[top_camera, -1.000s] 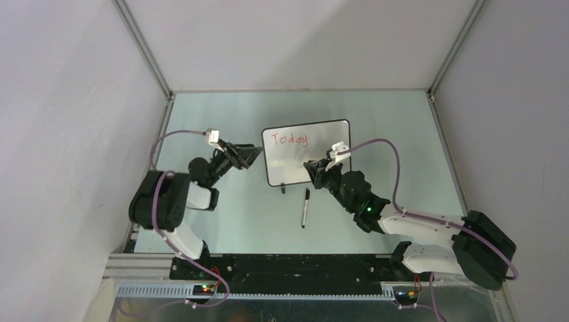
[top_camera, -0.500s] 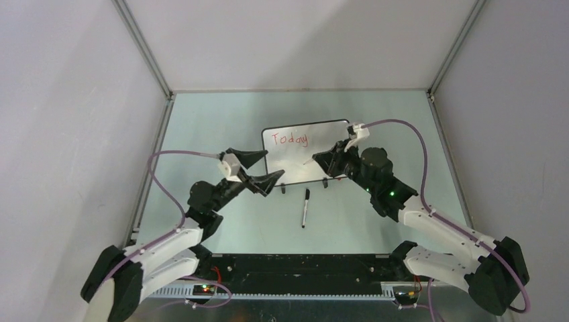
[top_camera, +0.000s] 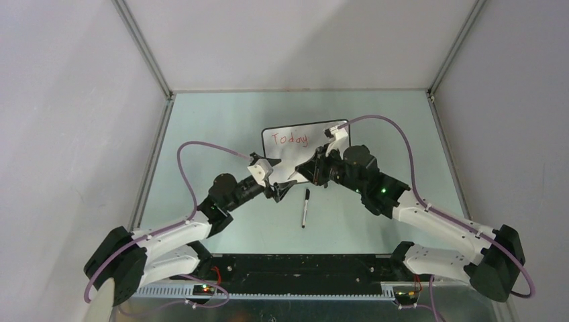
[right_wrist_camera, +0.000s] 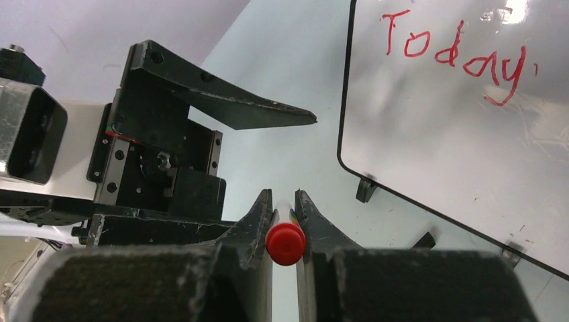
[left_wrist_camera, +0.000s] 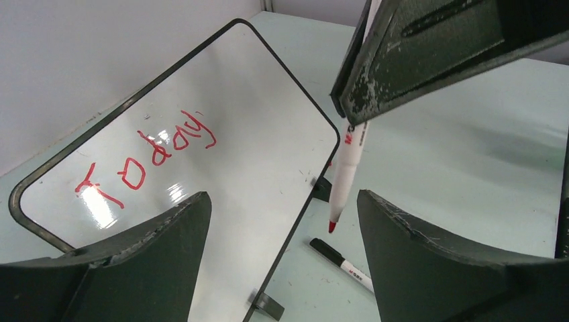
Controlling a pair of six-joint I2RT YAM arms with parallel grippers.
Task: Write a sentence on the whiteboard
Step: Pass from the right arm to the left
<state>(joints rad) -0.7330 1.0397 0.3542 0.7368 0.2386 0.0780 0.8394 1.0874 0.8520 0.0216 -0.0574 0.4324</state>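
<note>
Right jaws clenched on a slim white, red-tipped marker [left_wrist_camera: 345,181], tip down, just before the footed lower edge of the whiteboard [left_wrist_camera: 255,134]. The board is glossy, black-framed and propped mid-counter [top_camera: 221,121], long axis crosswise. The sentence [right_wrist_camera: 456,54] reads only "Today". Left jaws are spread and empty beside it. The right arm is judged nearer.

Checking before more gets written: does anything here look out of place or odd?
A black-capped marker lies loose on the table in front of the whiteboard, unused. The right gripper is shut on a red marker whose tip hangs off the board's face, just past its edge. Nothing looks spilled or damaged.
</note>
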